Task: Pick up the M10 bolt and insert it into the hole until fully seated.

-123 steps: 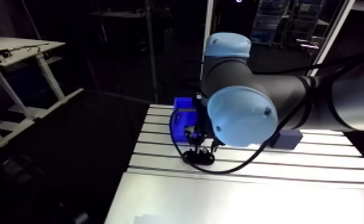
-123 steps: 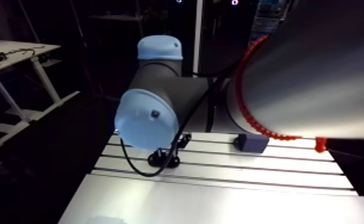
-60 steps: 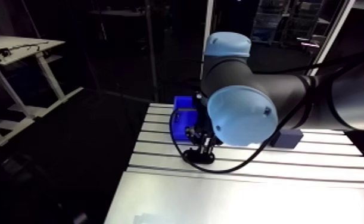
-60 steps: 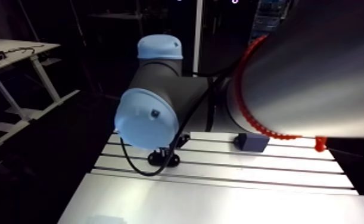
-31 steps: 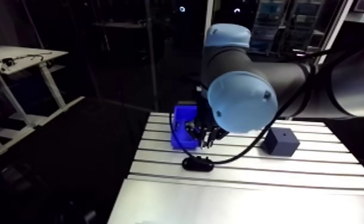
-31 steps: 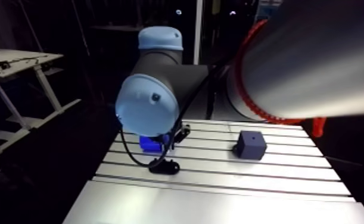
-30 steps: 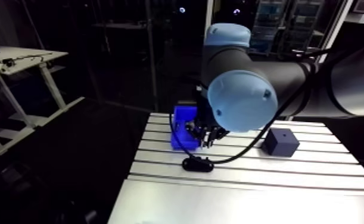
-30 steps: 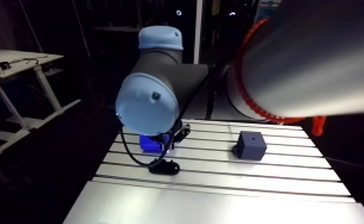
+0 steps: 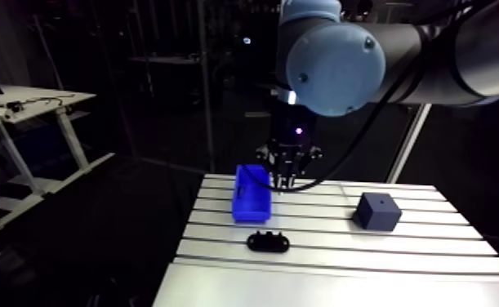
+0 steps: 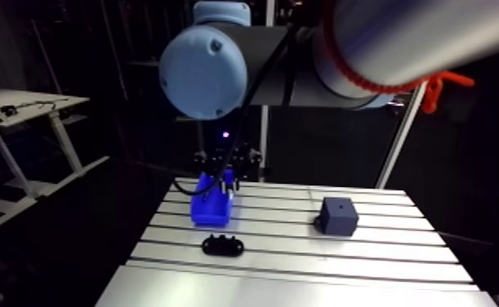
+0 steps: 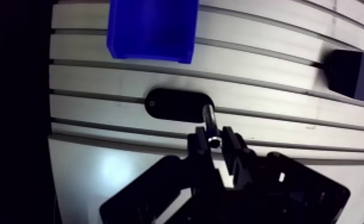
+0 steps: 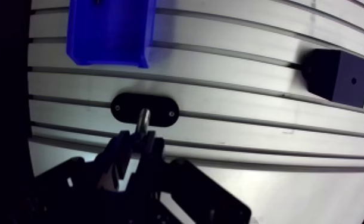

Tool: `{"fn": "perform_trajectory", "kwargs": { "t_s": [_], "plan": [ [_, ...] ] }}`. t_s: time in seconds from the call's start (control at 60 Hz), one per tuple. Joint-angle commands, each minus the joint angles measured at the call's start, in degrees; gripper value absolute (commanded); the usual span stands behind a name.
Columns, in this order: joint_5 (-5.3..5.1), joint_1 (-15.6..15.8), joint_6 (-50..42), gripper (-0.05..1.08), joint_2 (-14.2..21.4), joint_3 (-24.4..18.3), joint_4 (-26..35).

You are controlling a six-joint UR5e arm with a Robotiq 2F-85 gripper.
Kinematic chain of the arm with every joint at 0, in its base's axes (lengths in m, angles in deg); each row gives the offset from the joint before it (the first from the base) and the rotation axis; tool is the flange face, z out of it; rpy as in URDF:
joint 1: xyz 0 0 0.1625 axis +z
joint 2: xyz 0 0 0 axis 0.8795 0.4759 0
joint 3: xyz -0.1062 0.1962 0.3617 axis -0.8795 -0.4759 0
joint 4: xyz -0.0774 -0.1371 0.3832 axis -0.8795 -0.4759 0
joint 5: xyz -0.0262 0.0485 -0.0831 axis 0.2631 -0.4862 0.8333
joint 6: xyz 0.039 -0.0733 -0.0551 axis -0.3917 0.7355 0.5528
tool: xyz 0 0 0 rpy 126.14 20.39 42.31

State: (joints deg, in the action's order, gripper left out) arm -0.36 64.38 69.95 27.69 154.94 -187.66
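Gripper (image 11: 215, 142) pinches the bolt (image 11: 210, 119), hanging above the black oval plate (image 11: 172, 104). Blue bin (image 11: 151, 30) sits just beyond the plate.

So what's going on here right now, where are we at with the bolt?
The arm's gripper is shut on the M10 bolt and holds it in the air above the black oval holder on the slotted table. The dark cube with the hole sits off to one side, well apart from the gripper. Its hole shows open, so the insertion is not yet done. A blue bin stands just beyond the holder.
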Motion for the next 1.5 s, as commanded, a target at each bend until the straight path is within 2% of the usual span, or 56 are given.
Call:
{"fn": "perform_trajectory", "kwargs": {
  "t_s": [0.017, 0.033, 0.083, 0.117, 0.2, 0.25, 0.267, 0.283, 0.3, 0.333, 0.517, 0.7, 0.85, 0.967, 1.5],
  "plan": [
    [1.00, -2.88, 0.60, 1.07, -0.19, -5.76, 9.60],
    [1.50, -4.15, 0.67, 1.07, -0.36, -6.45, 10.72],
    [1.88, -5.39, 0.83, 1.07, -0.53, -7.23, 11.86],
    [2.36, -7.62, 1.24, 1.07, -1.27, -9.12, 14.63],
    [2.46, -9.81, 2.25, 1.07, -2.39, -11.55, 17.36],
    [2.39, -12.41, 3.96, 1.07, -3.78, -13.61, 19.62],
    [2.39, -12.41, 3.96, 1.07, -3.78, -13.61, 19.62],
    [2.39, -14.03, 4.99, 1.07, -4.48, -14.58, 20.29],
    [2.39, -14.03, 4.99, 1.07, -4.48, -14.58, 20.29],
    [2.15, -16.65, 7.08, 1.08, -6.05, -16.43, 21.71],
    [2.04, -21.42, 10.63, 1.07, -12.44, -23.25, 24.69],
    [1.77, -23.01, 10.71, 1.08, -14.94, -27.07, 27.84],
    [2.38, -23.92, 10.88, 1.08, -17.19, -29.37, 28.21],
    [2.46, -24.42, 10.81, 1.08, -18.70, -29.86, 28.31],
    [2.56, -24.42, 9.92, 1.08, -21.57, -32.92, 30.31]
  ]
}}
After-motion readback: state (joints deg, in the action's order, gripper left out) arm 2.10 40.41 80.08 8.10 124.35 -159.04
